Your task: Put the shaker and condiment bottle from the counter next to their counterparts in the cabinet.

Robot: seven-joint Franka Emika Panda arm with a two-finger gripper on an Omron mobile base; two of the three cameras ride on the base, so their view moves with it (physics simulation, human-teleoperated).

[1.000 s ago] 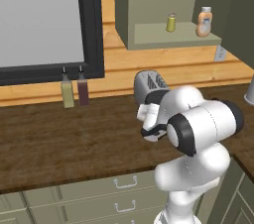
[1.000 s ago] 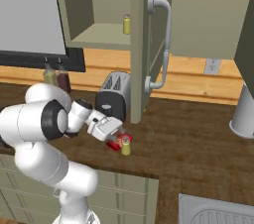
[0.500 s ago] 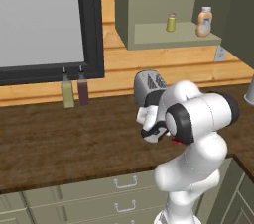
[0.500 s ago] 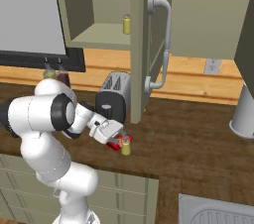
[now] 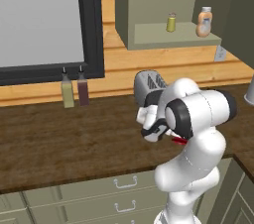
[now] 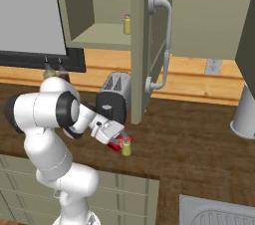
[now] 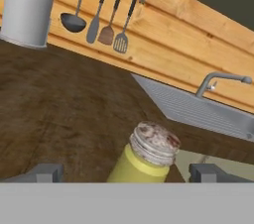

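Observation:
The tan-yellow shaker point(image 7: 147, 159) with its pale speckled top stands upright on the dark wood counter point(image 6: 199, 144), close to the front edge. My gripper point(image 7: 126, 173) is open, one finger on either side of the shaker and neither touching it. In the right base view the gripper point(image 6: 118, 137) is low over the shaker point(image 6: 126, 147), and the red condiment bottle point(image 6: 115, 144) lies right beside it. The cabinet shelf point(image 5: 149, 34) holds the yellow-green shaker point(image 5: 171, 22) and the peach bottle point(image 5: 204, 22).
A dark toaster point(image 6: 113, 102) stands just behind my hand. The open cabinet door point(image 6: 142, 45) with its handle hangs above it. Olive point(image 5: 67, 92) and brown point(image 5: 83, 89) bottles stand by the window. A grey cylinder point(image 6: 246, 112) and the sink point(image 6: 219, 214) lie to the right.
The arm's upper links have swung round while the hand stayed low beside the shaker and red bottle, edging slightly toward them. The bottles have not moved.

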